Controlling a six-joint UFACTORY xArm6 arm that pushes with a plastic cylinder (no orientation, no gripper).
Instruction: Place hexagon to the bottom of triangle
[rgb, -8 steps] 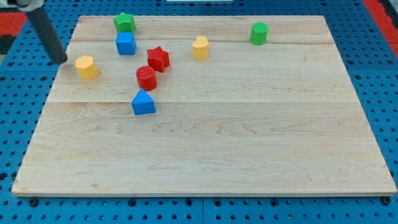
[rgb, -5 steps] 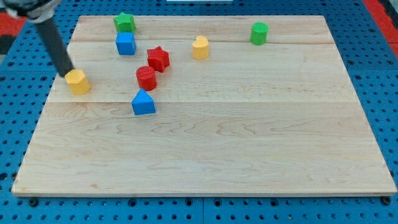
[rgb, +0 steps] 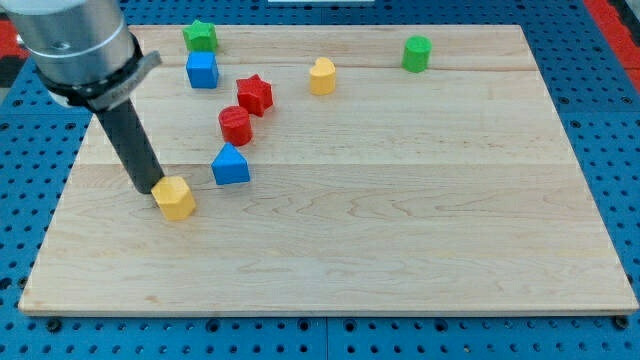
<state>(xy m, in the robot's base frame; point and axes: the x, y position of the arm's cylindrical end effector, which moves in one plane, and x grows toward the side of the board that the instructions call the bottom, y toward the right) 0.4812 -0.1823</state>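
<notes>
The yellow hexagon lies on the wooden board at the left, below and to the left of the blue triangle. My tip touches the hexagon's upper left side. The dark rod rises from it toward the view's top left, where the arm's grey end shows.
A red cylinder and a red star sit above the triangle. A blue cube and a green star are at the top left. A yellow block and a green cylinder lie toward the top right.
My tip has moved down and to the right, pushing the yellow hexagon from the upper left of the board to a spot lower left of the blue triangle.
</notes>
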